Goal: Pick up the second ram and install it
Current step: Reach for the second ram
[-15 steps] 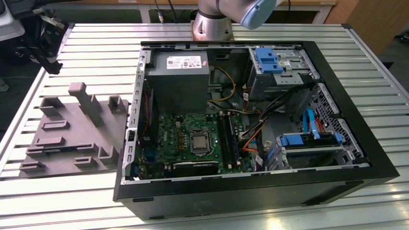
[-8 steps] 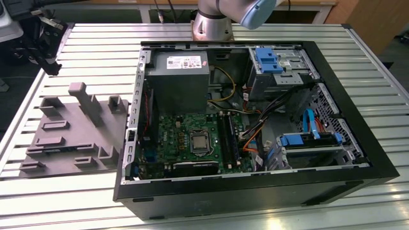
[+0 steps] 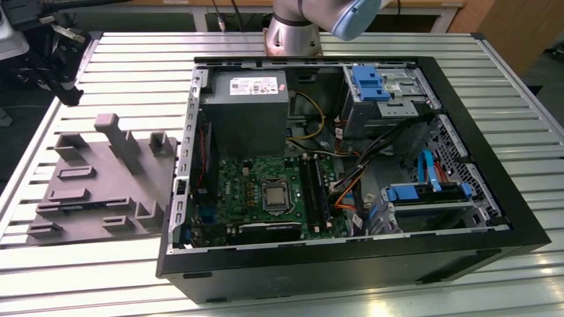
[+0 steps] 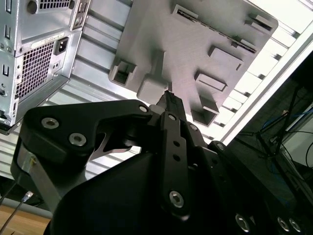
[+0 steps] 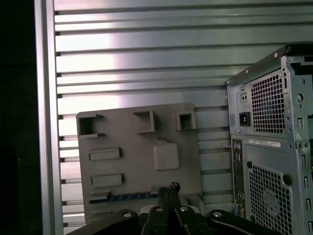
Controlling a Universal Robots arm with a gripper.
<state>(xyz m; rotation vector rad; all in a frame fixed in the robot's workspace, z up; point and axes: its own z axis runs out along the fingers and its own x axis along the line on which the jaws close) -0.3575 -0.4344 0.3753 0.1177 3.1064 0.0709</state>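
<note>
Gripper [image 5: 170,187] is nearest the lens in the first wrist view: fingers look pressed together with nothing pinched, hanging above the grey tray [image 5: 127,127] and not touching it. The second wrist view shows the gripper [image 4: 167,96] the same way. The second ram [image 5: 129,197] reads as the dark bluish strip standing on edge in the tray's long slot, close to the fingertips. In the exterior view it's the dark line across the tray [image 3: 81,206]. My read is that the pick isn't made yet. To do it well, spread the fingers before you descend and square them across the stick's thin faces. Grab near mid-length so it doesn't swing, then pull straight up out of the slot. Mind the tall grey post [image 3: 119,142], which stands higher than the stick. The surface is a ribbed aluminium table [image 3: 132,59] with strong glare on the slats, so don't trust edge contrast. I can't tell whether the tray is fixed down. The open PC case [image 3: 352,271] sits just beside the tray on the exterior view's right, with the memory slots [image 3: 315,188] next to the processor. I can't tell which slot is filled. Off the table edge it's dark floor and cables.
</note>
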